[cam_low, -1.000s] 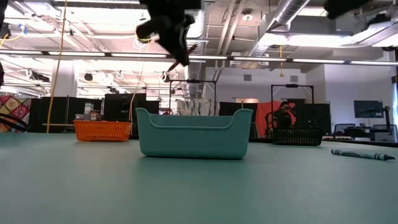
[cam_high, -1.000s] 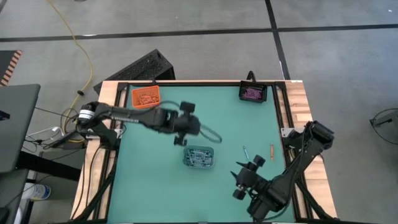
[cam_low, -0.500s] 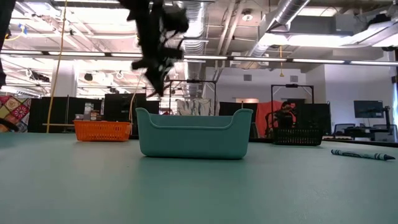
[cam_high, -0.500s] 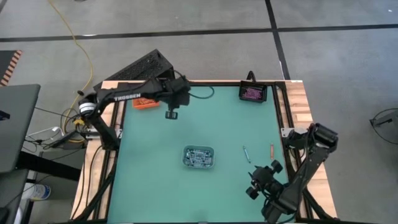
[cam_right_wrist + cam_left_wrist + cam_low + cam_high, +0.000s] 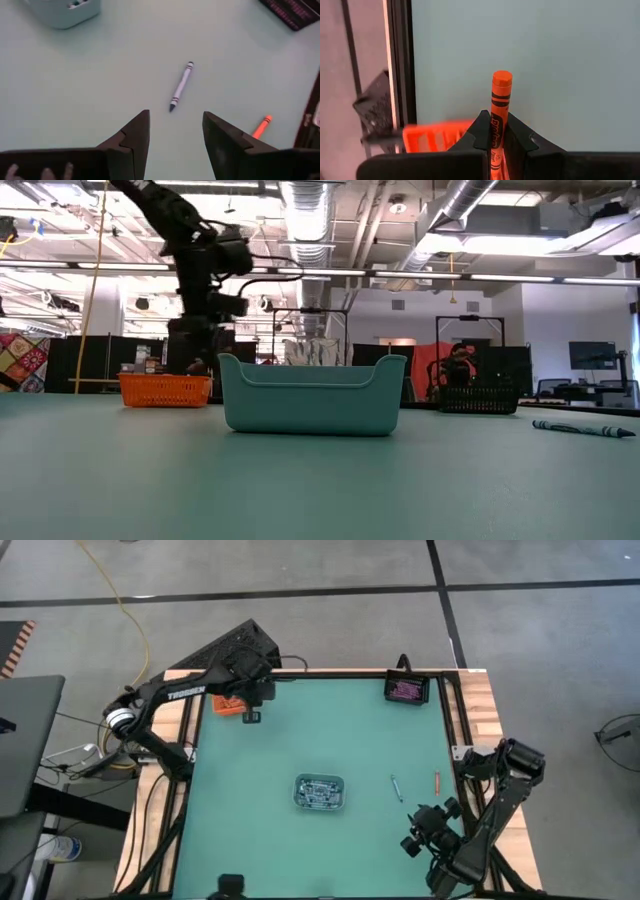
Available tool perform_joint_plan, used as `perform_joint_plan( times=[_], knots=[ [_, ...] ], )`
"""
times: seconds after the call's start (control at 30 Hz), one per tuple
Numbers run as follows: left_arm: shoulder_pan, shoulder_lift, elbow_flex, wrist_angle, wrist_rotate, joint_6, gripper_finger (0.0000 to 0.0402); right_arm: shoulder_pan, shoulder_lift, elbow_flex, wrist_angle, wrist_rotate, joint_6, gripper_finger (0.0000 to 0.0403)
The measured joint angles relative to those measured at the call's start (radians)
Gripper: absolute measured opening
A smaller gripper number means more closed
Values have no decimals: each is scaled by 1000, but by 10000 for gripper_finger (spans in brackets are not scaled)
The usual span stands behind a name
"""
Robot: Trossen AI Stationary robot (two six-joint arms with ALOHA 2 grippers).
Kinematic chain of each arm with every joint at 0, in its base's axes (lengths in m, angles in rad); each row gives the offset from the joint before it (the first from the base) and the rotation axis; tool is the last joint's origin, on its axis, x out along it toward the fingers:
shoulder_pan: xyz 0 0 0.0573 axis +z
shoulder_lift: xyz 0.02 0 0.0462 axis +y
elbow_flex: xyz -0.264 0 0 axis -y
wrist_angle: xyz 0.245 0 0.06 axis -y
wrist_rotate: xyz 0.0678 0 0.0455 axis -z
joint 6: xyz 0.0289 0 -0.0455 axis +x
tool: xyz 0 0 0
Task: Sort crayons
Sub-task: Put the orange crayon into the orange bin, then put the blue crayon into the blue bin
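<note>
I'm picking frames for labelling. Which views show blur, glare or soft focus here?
Left wrist view: the orange crayon in the left claw is sharp, while the orange plastic tray beside it is smeared. Low view: bright ceiling lights; the left arm is nearly a silhouette. Right wrist view: right claw fingers soft, grey-blue crayon clear.

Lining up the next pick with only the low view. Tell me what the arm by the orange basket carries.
Observer: The left tool is shut on an orange-red wax crayon.
Operator: Place that tool from above.
Observer: It is just beside the small orange plastic tray, at the green table's far left corner.
Operator: Report loose crayons by the right arm.
Observer: Besides the grey-blue crayon you see, the open right tool also faces a second orange-red crayon nearer the table's edge.
</note>
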Motion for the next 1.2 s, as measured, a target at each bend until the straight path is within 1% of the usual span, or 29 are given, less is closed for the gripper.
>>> perform_joint_plan(
  times=[0.13,0.23,0.37,0.47,0.6,0.73,0.93,1.07,1.2],
  knots=[
    [96,-35,-26,0,-9,26,7,-11,0,-6,-12,-10,45,177],
    [174,-36,-38,8,-9,26,10,-30,0,-28,-12,-47,61,177],
    [258,-31,-57,56,-4,10,30,-66,0,-66,8,-88,62,177],
    [267,-31,-55,124,12,-13,38,-95,0,-93,11,-125,62,177],
    [270,-31,-55,123,19,-16,41,-121,0,-120,11,-156,62,177],
    [270,-27,-55,98,28,-8,43,-135,0,-143,2,-177,66,177],
    [260,18,-55,40,20,7,48,-148,0,-173,-12,-217,67,177],
    [244,40,-55,30,-16,-2,63,-150,0,-173,-58,-244,67,177],
    [244,39,-55,33,-29,-25,88,-176,0,-173,-57,-229,59,177]
  ],
)
